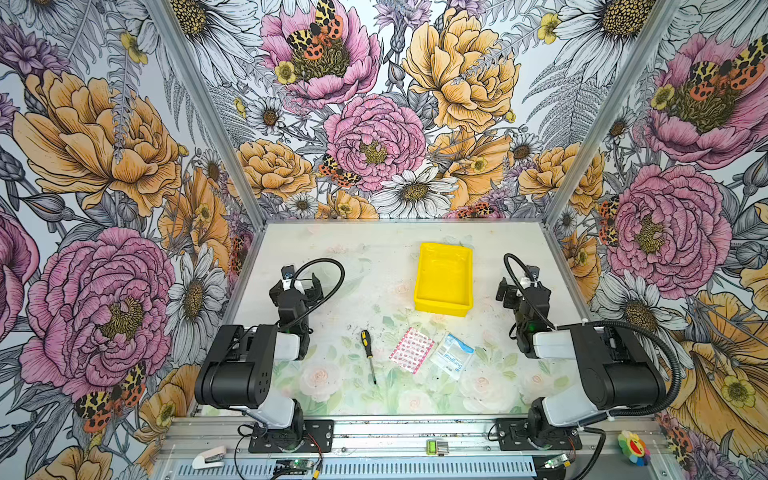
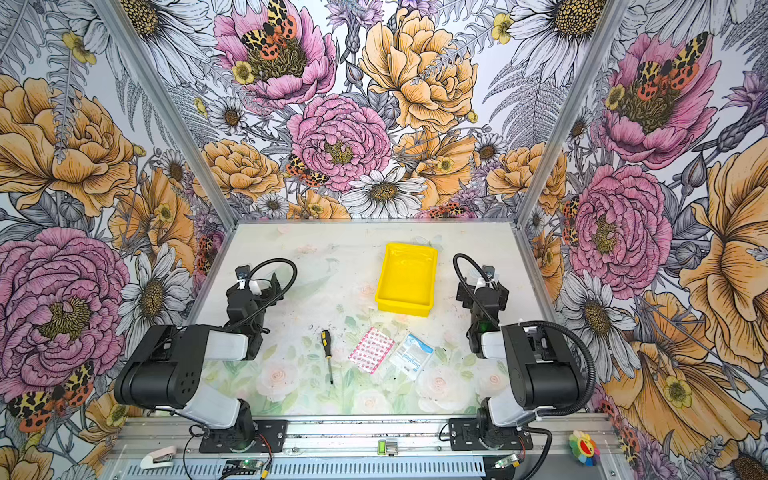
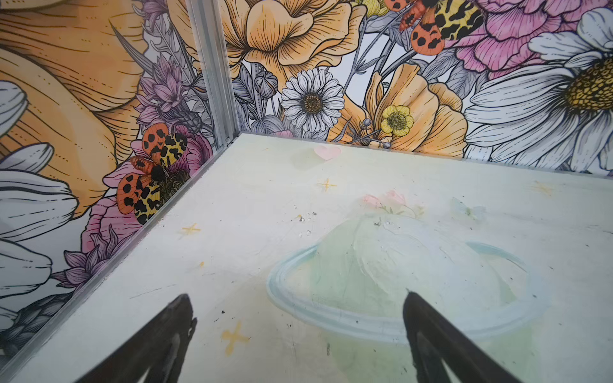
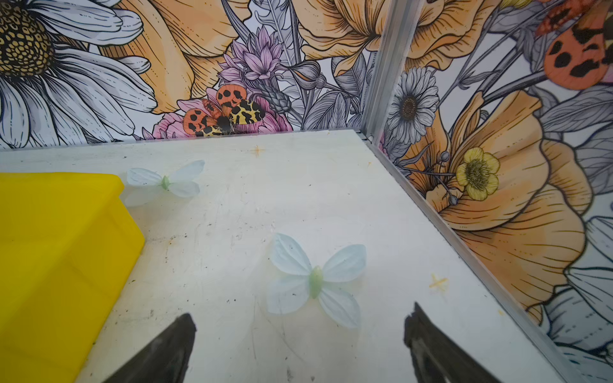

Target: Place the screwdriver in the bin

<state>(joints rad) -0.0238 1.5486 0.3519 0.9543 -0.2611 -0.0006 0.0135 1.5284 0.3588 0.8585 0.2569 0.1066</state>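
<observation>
The screwdriver [image 1: 368, 355] is lying flat at lower centre in both top views, handle uppermost in frame, a pink packet [image 1: 411, 350] near its right. The bin [image 1: 443, 308] is sitting empty above and to the right. The left gripper [image 3: 297, 298] and right gripper [image 4: 302, 311] are both hanging spread wide, holding nothing. I am favouring the left, nearer one — closing across the thick handle, not the thin shaft.
</observation>
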